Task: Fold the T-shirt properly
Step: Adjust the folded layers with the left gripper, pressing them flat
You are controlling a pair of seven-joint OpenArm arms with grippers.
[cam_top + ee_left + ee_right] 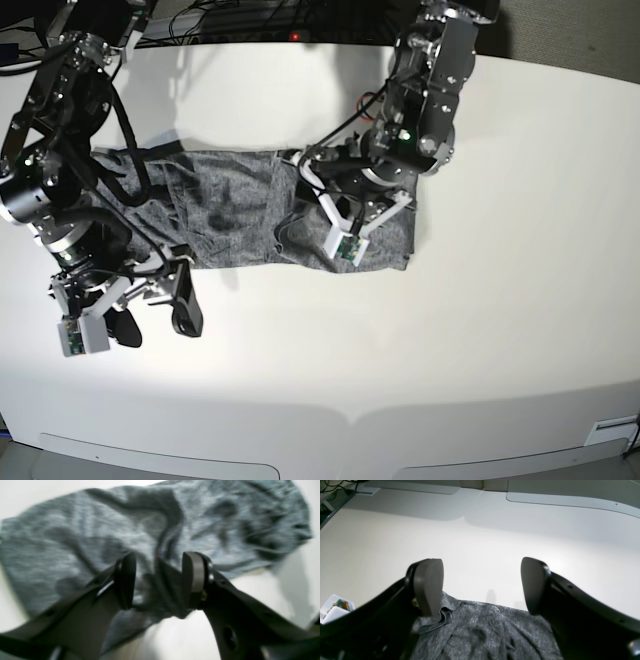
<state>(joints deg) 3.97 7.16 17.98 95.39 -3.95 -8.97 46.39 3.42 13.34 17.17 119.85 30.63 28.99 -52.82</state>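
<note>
In the base view, going from left to right, the right gripper point(150, 312) is hanging just off the near-left corner of the T-shirt point(235, 215), over bare table point(480, 330). Its jaws are standing wide apart with nothing between them. In the right wrist view the same gripper point(481, 585) is showing white table in the gap, and the grey cloth point(485, 632) is lying below and behind the fingertips, with a bunched fold, perhaps a cuff or hem, just beside the left pad point(430, 585).

The shirt is lying as a wrinkled band across the middle of the table, its long axis running left to right in the base view, one end near the right arm and the other under the left arm.

Further right, the left gripper point(335, 195) is hovering well above the right half of the shirt. In the left wrist view the picture is blurred, but the left gripper point(158, 580) is showing its jaws partly apart with the cloth point(75, 542) lying well below the pads, seen through the gap; the pads are not pinching it.

Judging from this, the left arm is the nearer one to the cloth and is placed to take the right end, while the right gripper would have to come back toward the near-left edge before any fold along the long axis.
</note>
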